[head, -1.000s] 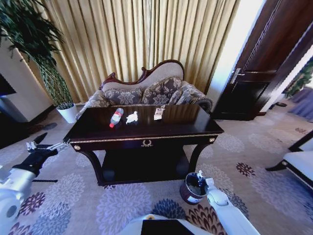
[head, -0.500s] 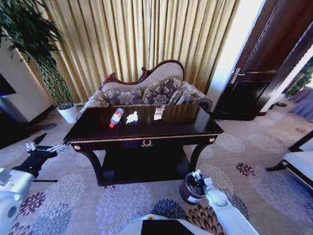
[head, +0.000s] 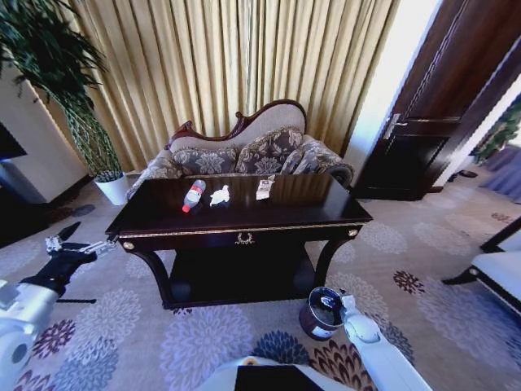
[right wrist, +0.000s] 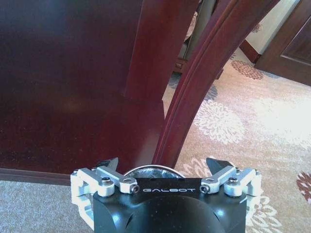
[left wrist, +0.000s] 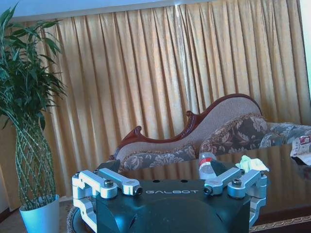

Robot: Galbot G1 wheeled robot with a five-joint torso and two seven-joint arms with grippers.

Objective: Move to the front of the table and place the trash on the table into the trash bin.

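On the dark glossy surface (head: 293,208) in front of the sofa (head: 244,151), three pieces of trash lie in a row near the rear edge. The clear bottle (head: 193,195) with the red cap lies on its side toward the robot's left. The crumpled white tissue (head: 220,195) sits just beside it, apart from it. The small wrapper packet (head: 264,188) lies farther toward the robot's right, near the middle of the surface.

The left end effector (head: 77,243) is raised off the left front corner of the surface, above the level of the top. Its fingers are spread, with nothing between them. From the left wrist view, the bottle (left wrist: 207,165) and the tissue (left wrist: 251,163) appear beyond the spread fingertips, and the packet (left wrist: 301,145) lies farther along the top. All three items are well apart from this end effector.

The right end effector (right wrist: 163,170) is low, just above the trash bin (head: 321,313), which stands on the patterned carpet (head: 407,244) by the right front leg (right wrist: 199,77) of the surface. Its fingers are spread and empty, and the bin rim (right wrist: 154,170) shows between them.
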